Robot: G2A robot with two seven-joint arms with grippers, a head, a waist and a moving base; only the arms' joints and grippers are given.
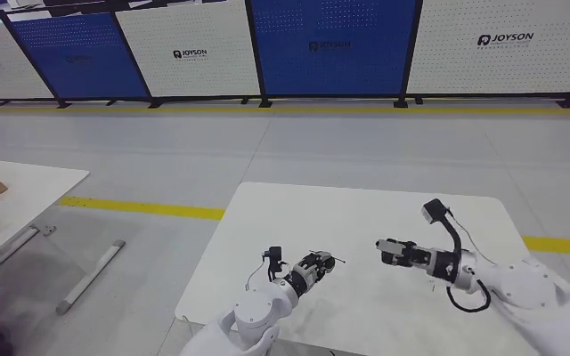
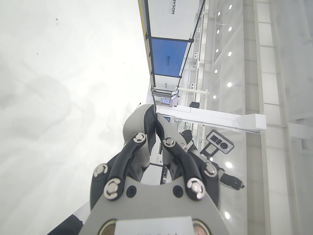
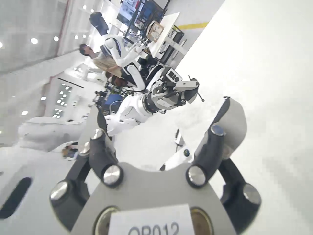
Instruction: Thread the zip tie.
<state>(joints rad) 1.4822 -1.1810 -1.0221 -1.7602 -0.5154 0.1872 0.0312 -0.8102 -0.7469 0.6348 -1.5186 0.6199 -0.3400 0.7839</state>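
The zip tie [image 1: 327, 258] is a thin black strip, pinched crosswise in my left gripper [image 1: 319, 263] low over the white table [image 1: 356, 209], near its front left part. In the left wrist view the left gripper [image 2: 155, 114] has its pads pressed together, and a short black tip of the tie [image 2: 139, 104] pokes out beside them. My right gripper [image 1: 383, 250] hangs a short way to the right, pointing at the left one. In the right wrist view the right gripper [image 3: 163, 113] is open with nothing between its fingers, and the tie [image 3: 201, 97] sticks out both sides of the left gripper [image 3: 194, 91].
The table's left edge [image 1: 209, 258] runs close by the left arm. A second white table [image 1: 36, 187] stands off to the left across the floor. Blue and white panels [image 1: 329, 44] line the back.
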